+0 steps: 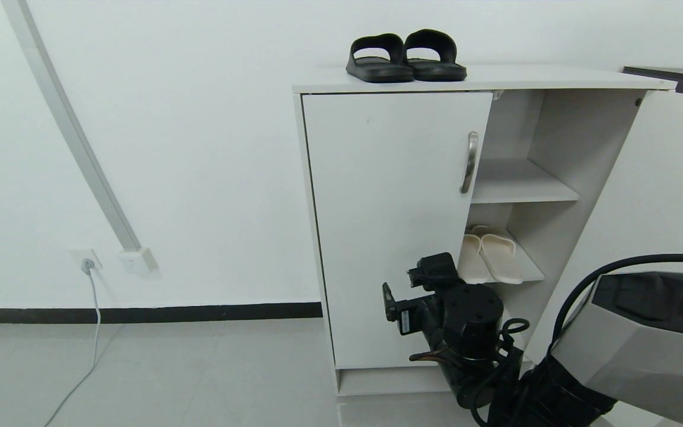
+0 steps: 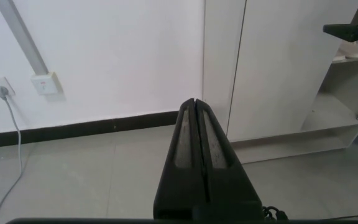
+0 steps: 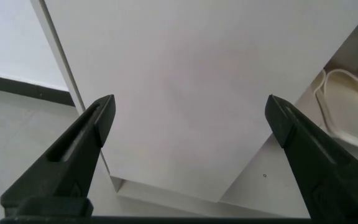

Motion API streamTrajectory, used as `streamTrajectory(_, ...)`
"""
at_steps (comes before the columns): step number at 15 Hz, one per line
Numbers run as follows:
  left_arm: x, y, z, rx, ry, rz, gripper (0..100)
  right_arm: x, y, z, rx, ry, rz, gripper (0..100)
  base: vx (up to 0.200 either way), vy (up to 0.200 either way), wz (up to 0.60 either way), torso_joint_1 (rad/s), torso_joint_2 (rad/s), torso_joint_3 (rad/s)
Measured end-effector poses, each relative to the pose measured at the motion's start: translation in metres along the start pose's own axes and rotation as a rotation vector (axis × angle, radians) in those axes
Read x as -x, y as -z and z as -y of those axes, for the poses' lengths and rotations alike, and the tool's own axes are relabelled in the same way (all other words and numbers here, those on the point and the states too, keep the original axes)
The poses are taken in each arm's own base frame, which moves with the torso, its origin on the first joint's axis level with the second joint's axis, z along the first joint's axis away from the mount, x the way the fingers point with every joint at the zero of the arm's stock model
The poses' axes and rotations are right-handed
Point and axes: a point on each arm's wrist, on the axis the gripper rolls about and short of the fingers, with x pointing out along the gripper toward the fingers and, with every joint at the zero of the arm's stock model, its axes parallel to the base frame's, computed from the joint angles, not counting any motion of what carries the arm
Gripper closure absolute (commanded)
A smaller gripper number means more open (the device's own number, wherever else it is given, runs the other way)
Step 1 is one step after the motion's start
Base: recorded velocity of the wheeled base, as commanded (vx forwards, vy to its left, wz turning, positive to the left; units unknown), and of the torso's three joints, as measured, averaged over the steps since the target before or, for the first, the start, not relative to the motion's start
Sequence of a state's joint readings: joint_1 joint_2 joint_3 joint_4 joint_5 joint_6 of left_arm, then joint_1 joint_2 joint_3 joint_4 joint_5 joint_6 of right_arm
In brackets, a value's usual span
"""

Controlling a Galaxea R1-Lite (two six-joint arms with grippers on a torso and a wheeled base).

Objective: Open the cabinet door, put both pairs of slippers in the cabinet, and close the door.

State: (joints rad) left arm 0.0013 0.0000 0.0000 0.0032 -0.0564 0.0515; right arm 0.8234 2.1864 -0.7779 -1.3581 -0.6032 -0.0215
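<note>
Black slippers (image 1: 407, 59): atop cabinet (image 1: 555, 77). Cream slippers (image 1: 490, 258): on inner shelf, right side, beside open right door (image 1: 661, 178). Right gripper (image 3: 188, 106): spread wide, facing closed left door (image 1: 389, 225). Left gripper (image 2: 194, 118): pressed together, holding nothing.

Can't fully see the cream slippers (image 1: 490, 258) behind the shut left door (image 1: 389, 225); also losing the open right door (image 1: 661, 196) off the right edge.

Bright, even room light, faint soft shadows inside the cabinet (image 1: 578, 130).
</note>
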Motion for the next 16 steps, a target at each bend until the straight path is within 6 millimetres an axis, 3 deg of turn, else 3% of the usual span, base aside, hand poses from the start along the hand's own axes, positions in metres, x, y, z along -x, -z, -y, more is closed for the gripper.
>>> streamTrajectory(4,0.0,0.0003,0.0,0.0,0.001,-0.002,100,0.0003,-0.0004,-0.0005,0.012,-0.002,0.001,0,0.0,0.0,0.0,0.012,-0.2,-0.311)
streamTrajectory(7,0.0,-0.0003,0.0,-0.001,-0.001,0.002,100,0.0016,-0.0022,-0.0002,0.017,-0.002,0.02,0,0.0,0.0,0.0,0.041,-0.54,-0.362)
streamTrajectory(16,0.0,-0.0001,0.0,-0.001,0.0,0.0,100,0.0038,-0.0037,0.0018,0.02,0.0,0.023,0,0.0,0.0,0.0,0.136,-0.47,-0.332)
